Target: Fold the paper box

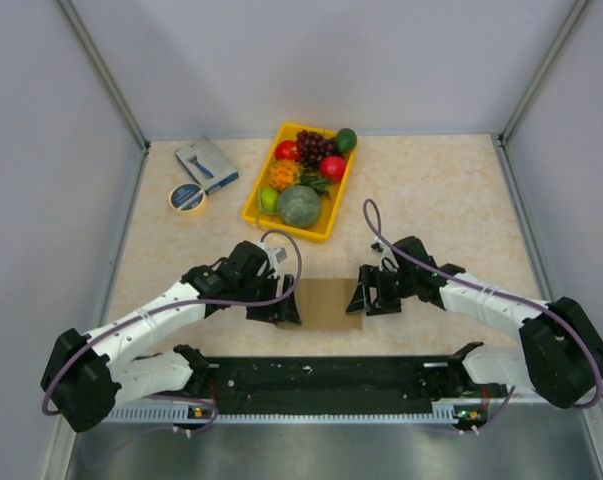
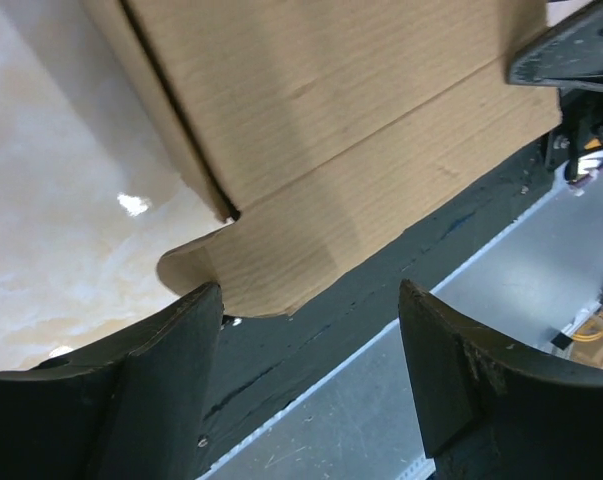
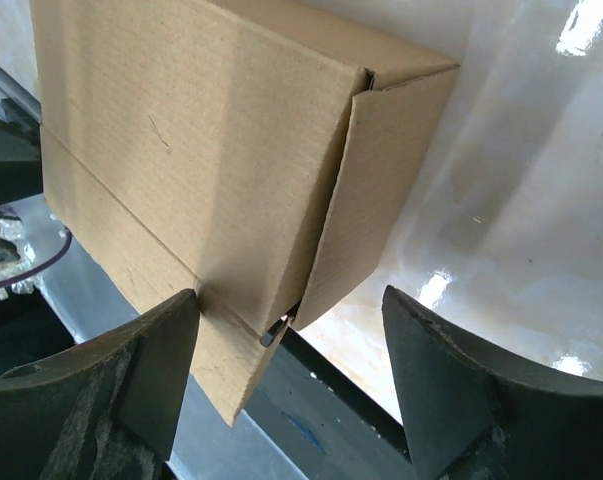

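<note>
The paper box (image 1: 326, 303), plain brown cardboard, lies partly folded at the near middle of the table between my two grippers. My left gripper (image 1: 285, 308) is at its left end, open. In the left wrist view the box (image 2: 311, 130) fills the top, and a rounded flap hangs over the black rail, touching the tip of one finger (image 2: 171, 350). My left gripper (image 2: 311, 300) holds nothing. My right gripper (image 1: 364, 298) is at the box's right end, open. In the right wrist view the box (image 3: 201, 150) shows a folded side flap, and my right gripper (image 3: 291, 310) straddles its lower corner.
A yellow tray (image 1: 281, 228) of fruit stands behind the box. A blue-grey box (image 1: 207, 165) and a tape roll (image 1: 188, 198) lie at the back left. The black rail (image 1: 321, 375) runs along the near edge. Grey walls close in both sides.
</note>
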